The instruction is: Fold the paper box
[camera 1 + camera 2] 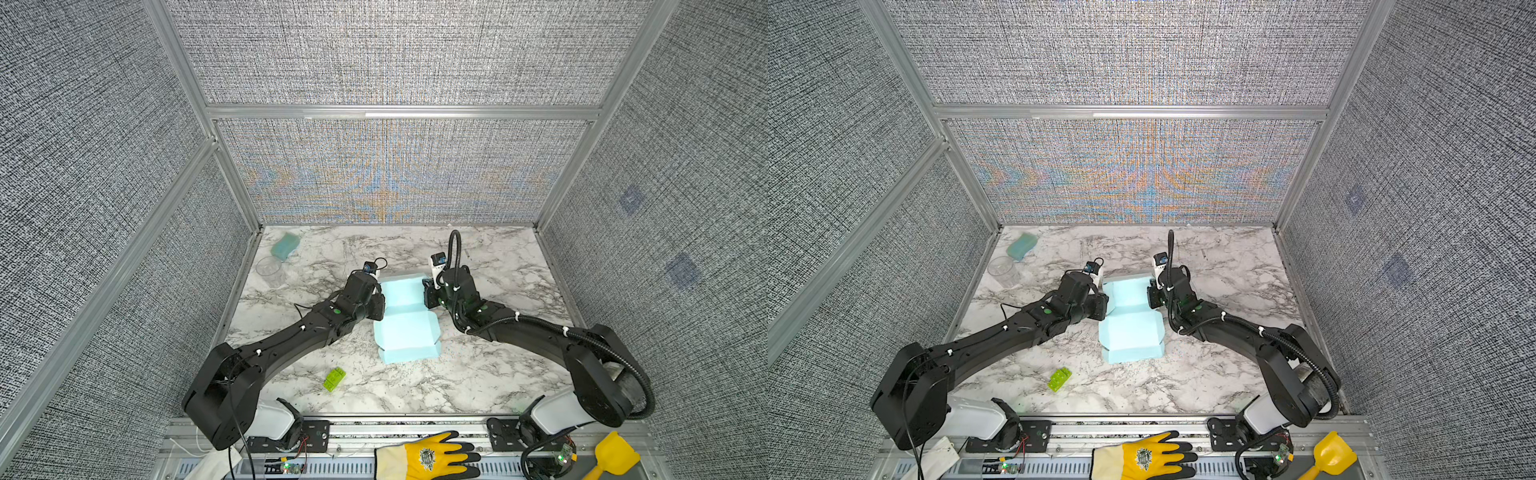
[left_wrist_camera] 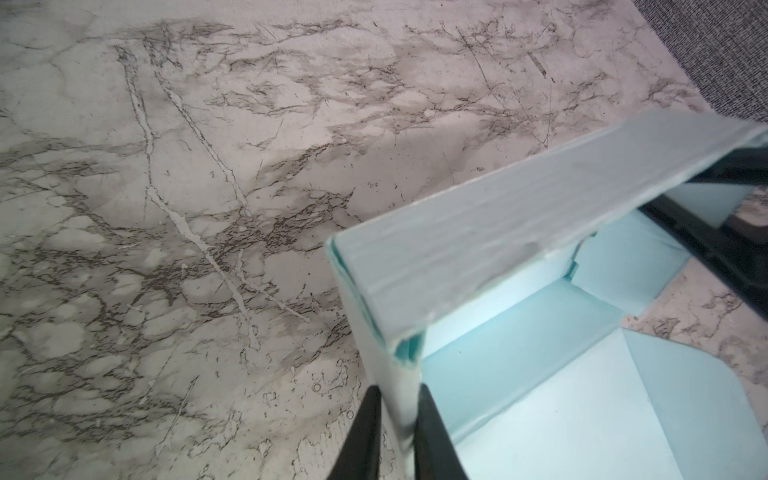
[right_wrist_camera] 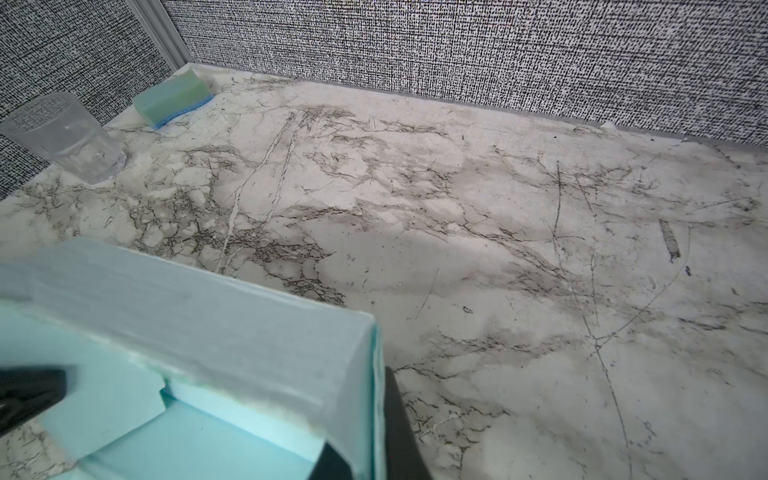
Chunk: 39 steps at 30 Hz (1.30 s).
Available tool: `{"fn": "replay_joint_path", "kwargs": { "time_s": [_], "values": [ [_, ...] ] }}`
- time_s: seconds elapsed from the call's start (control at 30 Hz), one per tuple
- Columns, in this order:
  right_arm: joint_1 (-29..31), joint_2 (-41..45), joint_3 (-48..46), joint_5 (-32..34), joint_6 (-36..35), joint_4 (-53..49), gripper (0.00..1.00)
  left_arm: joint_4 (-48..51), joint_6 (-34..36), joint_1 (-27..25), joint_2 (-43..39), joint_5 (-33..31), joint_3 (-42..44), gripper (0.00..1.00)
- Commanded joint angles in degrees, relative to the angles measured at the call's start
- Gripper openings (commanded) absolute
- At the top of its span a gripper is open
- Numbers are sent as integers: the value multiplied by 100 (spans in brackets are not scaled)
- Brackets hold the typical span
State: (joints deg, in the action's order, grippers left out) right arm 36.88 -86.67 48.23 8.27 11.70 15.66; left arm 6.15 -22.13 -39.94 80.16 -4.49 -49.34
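The marble counter (image 1: pixel 478 374) carries the paper box (image 1: pixel 405 320) at its middle, between the two arms. Its far half is already raised into an open tray and its near half lies flat. The left gripper (image 2: pixel 397 432) has its fingers pressed together on the tray's left wall, one finger on each face. The right gripper (image 3: pixel 365 453) is clamped the same way on the right wall, one finger inside and one outside. The likeliest trouble, as I judge it, is the thin card itself: if the two arms pull apart or twist unevenly, a wall could buckle, crease off its fold line or tear at a corner. If either pinch slackens, that wall could spring outward and undo the tray. The smooth counter also offers little hold, so a sideways push on the lid half could slide the whole piece instead of bending it. The clear tumbler (image 1: pixel 270 270), teal sponge (image 1: pixel 284 245) and green toy brick (image 1: pixel 334 379) lie well apart from the box and look unlikely to interfere. The box's long axis runs almost straight away from the arm bases toward the back wall. The tray end lies far with its opening facing up, and the flat lid panel with its angled flaps points back toward the bases
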Motion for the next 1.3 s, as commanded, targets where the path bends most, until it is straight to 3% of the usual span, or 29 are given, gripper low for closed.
{"fn": "replay_joint_path", "kwargs": {
  "time_s": [0.0,0.3,0.5,0.77,0.9,1.27],
  "values": [
    [47,-7,22,-291,-7,20,0,-418,-11,13,-1,-8,-44,18],
    [126,28,-6,-238,-45,26,0,-440,-74,17,72,-187,-169,25],
    [178,19,0,-212,-38,25,0,-446,-116,15,109,-350,-244,5],
    [292,-42,44,-135,-29,24,0,-325,-180,13,314,-384,-464,10],
    [319,-50,59,-76,-45,4,0,-274,-205,13,347,-529,-482,0],
    [311,-258,79,58,177,25,0,-69,-213,13,224,-815,-385,0]
  ]
}}
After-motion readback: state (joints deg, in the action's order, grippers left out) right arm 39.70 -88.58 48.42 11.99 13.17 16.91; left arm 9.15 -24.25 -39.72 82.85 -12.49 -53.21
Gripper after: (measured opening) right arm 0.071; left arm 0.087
